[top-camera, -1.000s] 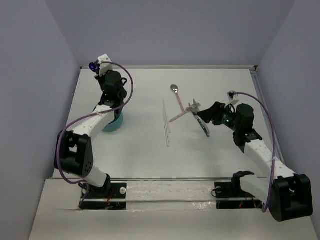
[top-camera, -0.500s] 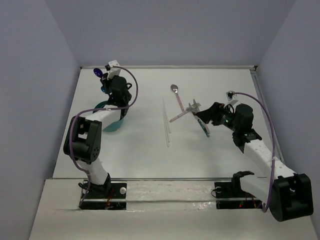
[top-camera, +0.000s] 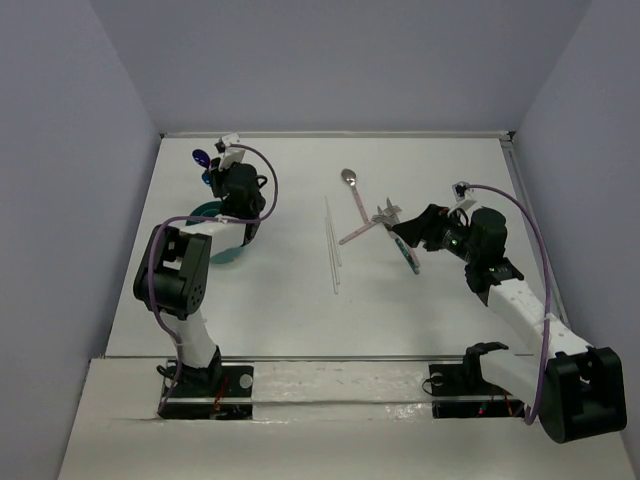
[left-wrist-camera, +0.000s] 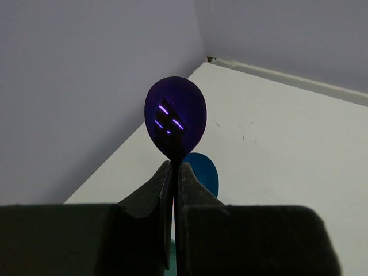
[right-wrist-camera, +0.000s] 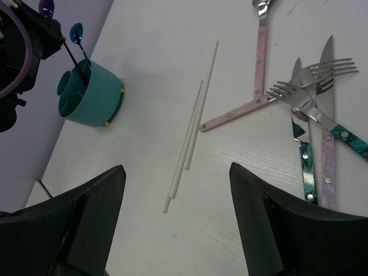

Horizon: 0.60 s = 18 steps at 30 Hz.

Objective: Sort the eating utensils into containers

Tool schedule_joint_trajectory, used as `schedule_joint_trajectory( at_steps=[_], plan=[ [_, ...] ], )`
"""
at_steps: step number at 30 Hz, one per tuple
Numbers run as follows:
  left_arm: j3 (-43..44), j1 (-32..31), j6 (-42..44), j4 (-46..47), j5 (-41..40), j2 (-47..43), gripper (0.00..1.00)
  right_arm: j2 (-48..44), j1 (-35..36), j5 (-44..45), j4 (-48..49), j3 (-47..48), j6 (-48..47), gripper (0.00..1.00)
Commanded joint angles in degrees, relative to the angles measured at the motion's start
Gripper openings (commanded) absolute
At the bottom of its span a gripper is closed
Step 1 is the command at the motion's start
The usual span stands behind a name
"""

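Your left fingers [left-wrist-camera: 150,198] pinch the purple spoon [left-wrist-camera: 175,118] thinly by the teal cup [right-wrist-camera: 92,95], counter's [top-camera: 280,310] 9 o'clock; it may swivel and miss its compartment. Right fingers [right-wrist-camera: 92,218] gape, empty.

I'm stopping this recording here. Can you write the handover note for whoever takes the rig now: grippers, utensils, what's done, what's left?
Left gripper: shut on the purple spoon, its handle down in the teal cup.
Right gripper: open, empty, above the cutlery on the table.
Done: the blue spoon stands in the teal cup.
Left: drop the purple spoon in, then sort the white chopsticks, pink-handled spoon and crossed forks and knives.
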Motion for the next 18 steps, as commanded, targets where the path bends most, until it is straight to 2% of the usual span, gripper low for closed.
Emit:
schedule_joint_trajectory(
  at_steps=[1,12,18],
  plan=[
    [-0.82,-0.12,-2.37,2.89,-0.32,-0.16,0.0,0.17,0.57,-0.34,3.12,2.0,-1.1,0.79],
    [-1.87,-0.65,-7.46,-0.89,-2.34,0.46,0.0,0.17,1.1,-0.08,3.12,2.0,-1.19,0.79],
    [-2.22,-1.79,-11.25,-4.23,-2.25,-0.86,0.09,0.35,1.1,-0.17,3.3,1.91,-1.1,0.79]
  ],
)
